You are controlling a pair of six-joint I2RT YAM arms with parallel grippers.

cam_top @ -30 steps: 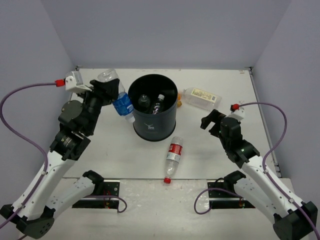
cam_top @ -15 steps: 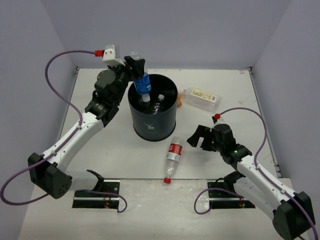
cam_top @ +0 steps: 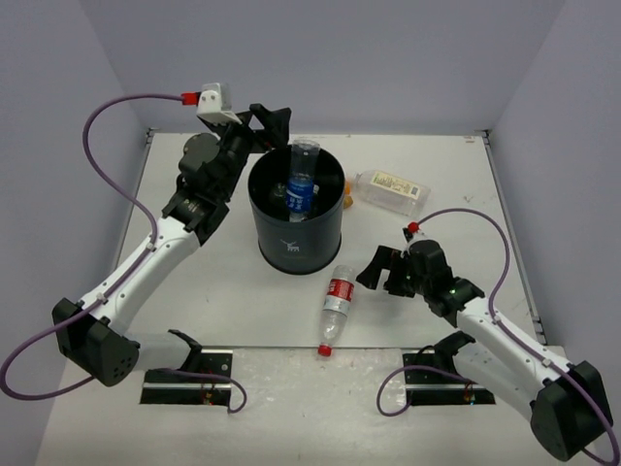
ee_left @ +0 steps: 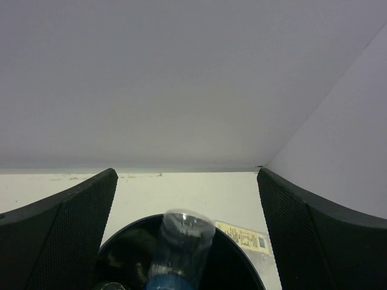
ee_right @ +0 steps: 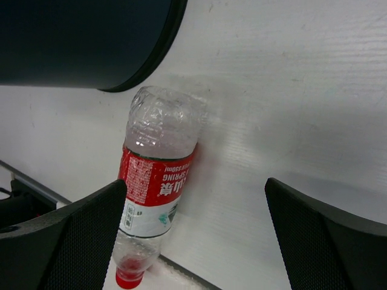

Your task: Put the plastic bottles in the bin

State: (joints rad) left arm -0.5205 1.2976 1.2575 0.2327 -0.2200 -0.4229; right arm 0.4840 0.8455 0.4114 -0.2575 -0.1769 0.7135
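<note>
The dark bin (cam_top: 296, 233) stands mid-table. A clear bottle with a blue label (cam_top: 302, 180) sits neck-down inside it, its base poking above the rim. My left gripper (cam_top: 270, 126) hovers open just behind the bin's far-left rim. In the left wrist view that bottle (ee_left: 180, 241) lies below and between the spread fingers (ee_left: 60, 235), touching neither. A red-labelled bottle (cam_top: 337, 296) lies on the table in front of the bin. My right gripper (cam_top: 376, 272) is open just to its right. The right wrist view shows the bottle (ee_right: 154, 187) beside the left finger (ee_right: 57, 241).
A cream-labelled bottle (cam_top: 391, 186) lies right of the bin, with something orange (cam_top: 347, 200) at its near end. Other dark bottles (cam_top: 277, 192) lie in the bin. Walls enclose the table on three sides. Two black mounting plates (cam_top: 189, 377) sit at the near edge.
</note>
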